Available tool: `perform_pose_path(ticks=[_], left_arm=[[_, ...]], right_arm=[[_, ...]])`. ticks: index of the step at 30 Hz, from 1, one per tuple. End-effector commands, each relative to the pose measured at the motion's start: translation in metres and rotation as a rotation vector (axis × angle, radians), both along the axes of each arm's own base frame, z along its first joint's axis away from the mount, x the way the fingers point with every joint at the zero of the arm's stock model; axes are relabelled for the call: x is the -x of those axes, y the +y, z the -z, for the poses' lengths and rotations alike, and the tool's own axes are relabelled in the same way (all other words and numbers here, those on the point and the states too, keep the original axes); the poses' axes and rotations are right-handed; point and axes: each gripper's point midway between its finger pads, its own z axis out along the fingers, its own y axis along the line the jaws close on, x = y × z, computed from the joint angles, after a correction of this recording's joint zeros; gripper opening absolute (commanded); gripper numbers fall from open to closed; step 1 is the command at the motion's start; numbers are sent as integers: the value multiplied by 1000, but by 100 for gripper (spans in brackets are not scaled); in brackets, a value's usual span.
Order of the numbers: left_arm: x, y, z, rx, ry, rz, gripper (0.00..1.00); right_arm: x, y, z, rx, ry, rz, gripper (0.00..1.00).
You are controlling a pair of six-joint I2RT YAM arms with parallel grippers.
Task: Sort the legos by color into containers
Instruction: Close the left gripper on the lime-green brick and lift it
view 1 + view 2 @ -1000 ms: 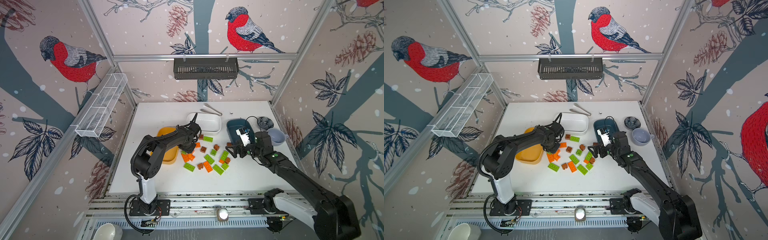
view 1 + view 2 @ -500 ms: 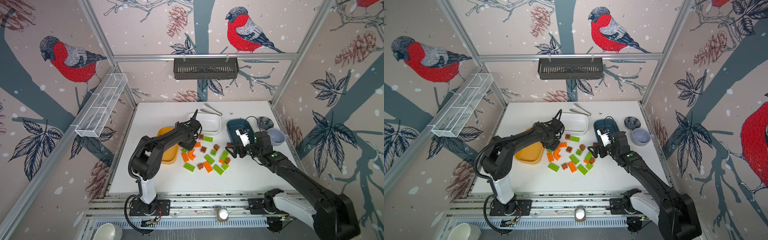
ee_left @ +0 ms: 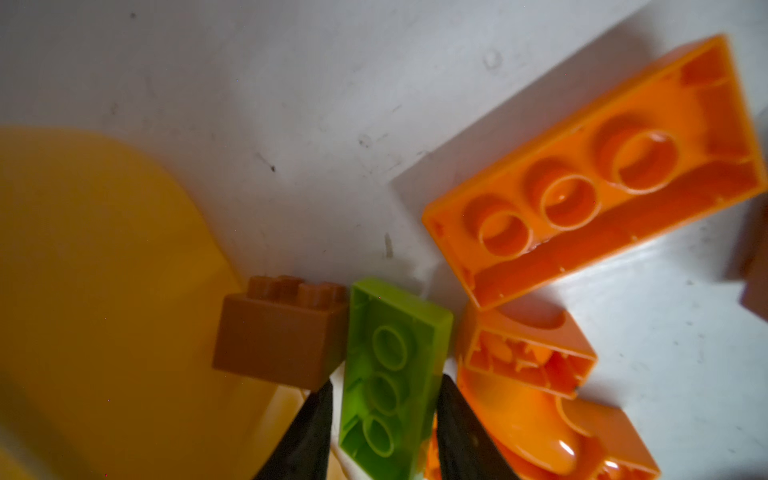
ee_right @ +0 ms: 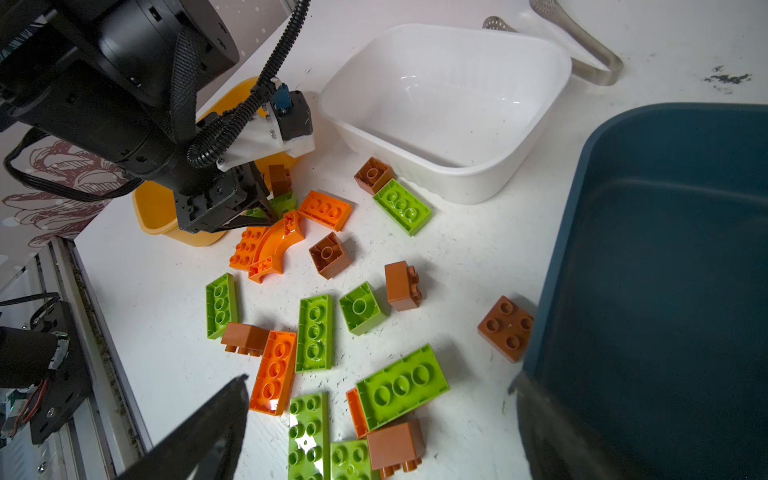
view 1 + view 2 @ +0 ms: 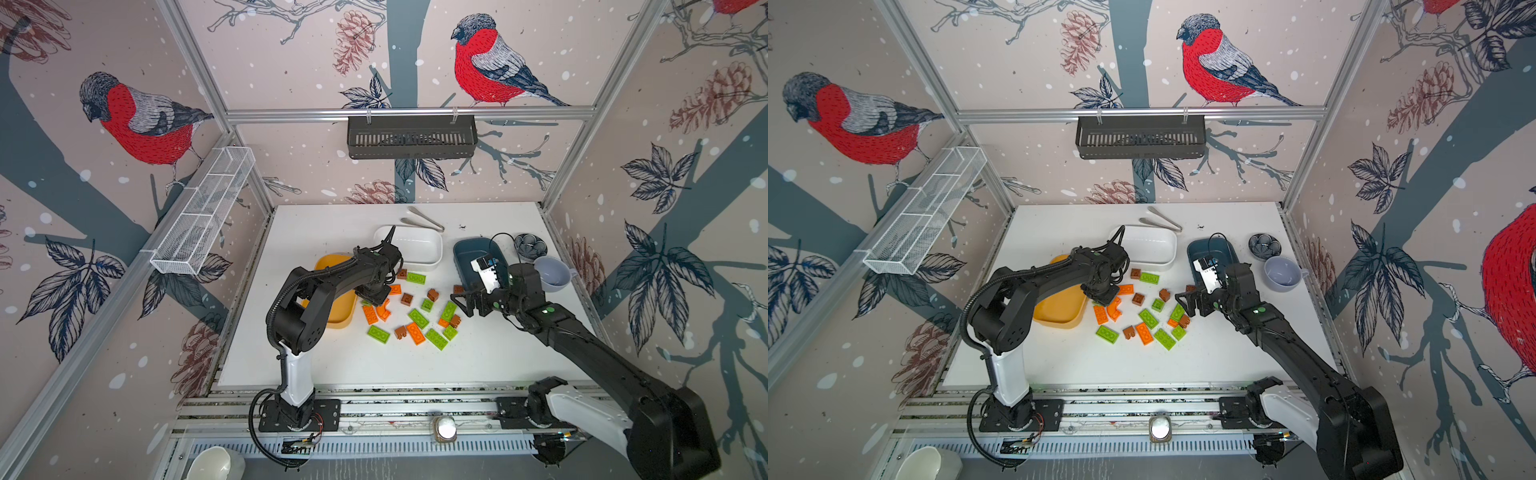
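Beside the yellow tub (image 5: 341, 325), left claw (image 3: 385, 381) seems part open around a green lego (image 3: 392, 419); right claw (image 5: 460, 304) gapes.

A robot test cell in a lab, not a lived-in room. An aluminium frame (image 5: 409, 112) boxes in a white desk (image 5: 332, 365), with printed bullfinch wallpaper (image 5: 486, 66) stretched over its panels. Two black arms (image 5: 316, 286) are bolted to a metal rail (image 5: 415, 405) along the desk's near edge, cables trailing. A white wire basket (image 5: 203, 216) hangs on the left wall and a black basket (image 5: 411, 137) on the far one.
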Motion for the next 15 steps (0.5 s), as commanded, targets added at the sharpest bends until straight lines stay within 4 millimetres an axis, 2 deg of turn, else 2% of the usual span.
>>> perform_pose_path(ticks=[1, 15], left_arm=[[0, 3, 1, -18, 11, 13, 43], [-5, -3, 10, 42, 43, -8, 40]], right_arm=[[2, 2, 0, -7, 1, -15, 99], [2, 1, 2, -1, 6, -13, 99]])
